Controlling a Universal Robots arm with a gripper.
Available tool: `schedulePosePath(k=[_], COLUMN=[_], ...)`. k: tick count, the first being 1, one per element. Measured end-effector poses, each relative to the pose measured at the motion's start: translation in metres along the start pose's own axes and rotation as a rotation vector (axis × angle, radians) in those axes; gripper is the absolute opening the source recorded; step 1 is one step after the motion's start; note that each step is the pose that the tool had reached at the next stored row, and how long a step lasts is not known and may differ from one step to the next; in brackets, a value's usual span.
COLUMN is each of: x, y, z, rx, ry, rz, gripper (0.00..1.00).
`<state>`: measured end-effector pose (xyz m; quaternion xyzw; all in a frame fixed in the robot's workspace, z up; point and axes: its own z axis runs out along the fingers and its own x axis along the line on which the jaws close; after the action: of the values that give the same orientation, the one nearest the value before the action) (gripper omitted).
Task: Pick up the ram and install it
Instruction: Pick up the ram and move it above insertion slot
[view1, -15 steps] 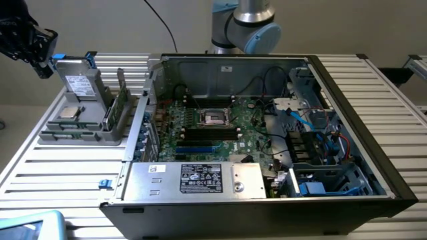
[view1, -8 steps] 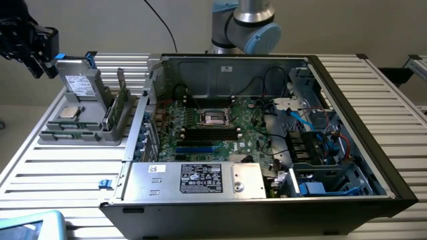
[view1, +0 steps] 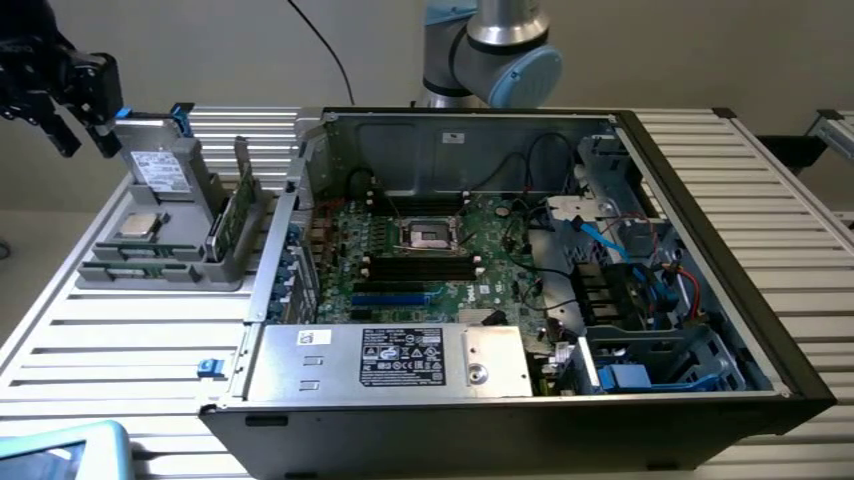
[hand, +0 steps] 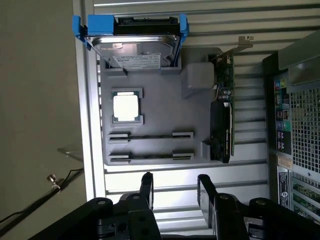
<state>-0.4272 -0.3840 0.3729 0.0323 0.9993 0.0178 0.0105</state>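
Ram, apparently the thin strip edge-up in the grey tray, at nine o'clock of the open case in the exterior view. Likely light, stiff, fragile; best pinched across its flat faces at mid-length. Sharing the tray: drive, processor, expansion card. Gripper wide, holding nothing.

Plain beige matte wall across the back, evenly lit. Furniture: silver ribbed aluminium-slat table, w/ bright glare on slats nr the front edge. Second slatted metal bench at the exterior view's right, set apart from the 1st. Wrist view: dull tan floor beside the table edge, prob. smooth vinyl or concrete.
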Motion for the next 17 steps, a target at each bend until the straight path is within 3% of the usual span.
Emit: schedulePosePath(k=[3,7,8,9,17], x=[0.0001,0.0005,0.0008,0.0008,0.0008], y=[-0.0001,-0.0003,-0.0003,-0.0002,-0.0002], z=[0.0019,0.0034,0.0038,0.004,0.0048], rx=[-0.0001,-0.0007,-0.0094,-0.0121,-0.015], ry=[0.0029,0.0023,0.0027,0.0036,0.0098], rz=[-0.008,0.016,0.012,-0.005,-0.15], gripper=[0.49,0.49,0.49,0.49,0.49])
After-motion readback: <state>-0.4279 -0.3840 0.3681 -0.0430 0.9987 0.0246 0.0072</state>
